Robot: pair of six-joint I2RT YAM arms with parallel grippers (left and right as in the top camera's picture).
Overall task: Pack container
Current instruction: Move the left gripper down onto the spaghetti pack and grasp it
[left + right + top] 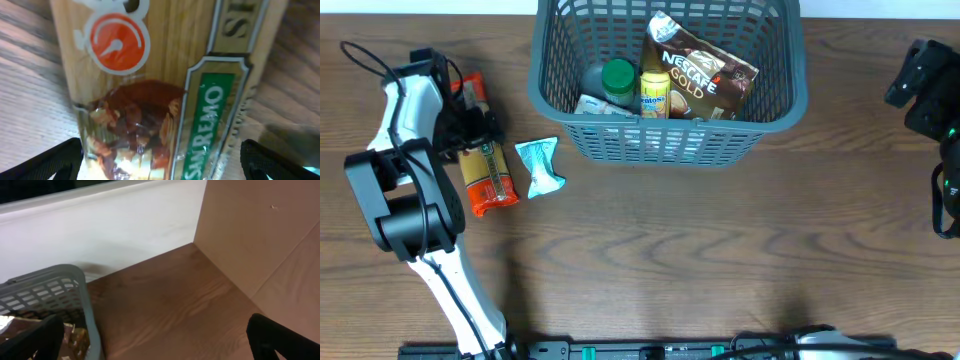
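Overhead, a coffee pouch [705, 75] and more are seen in the container [665, 140]; the pasta packet [488, 175] and teal sachet [540, 165] are left outside. The left gripper [160, 160] is spread over the packet; the right gripper [155, 335] is spread and empty.

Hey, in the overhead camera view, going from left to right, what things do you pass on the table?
Pasta packet → small teal packet → grey basket → right arm.

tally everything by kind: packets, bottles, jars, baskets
packets: 3, coffee pouch, pasta packet, teal packet
bottles: 1, yellow bottle
jars: 1, green-lidded jar
baskets: 1, grey basket
total: 6, plus one unclear pale item beside the jar
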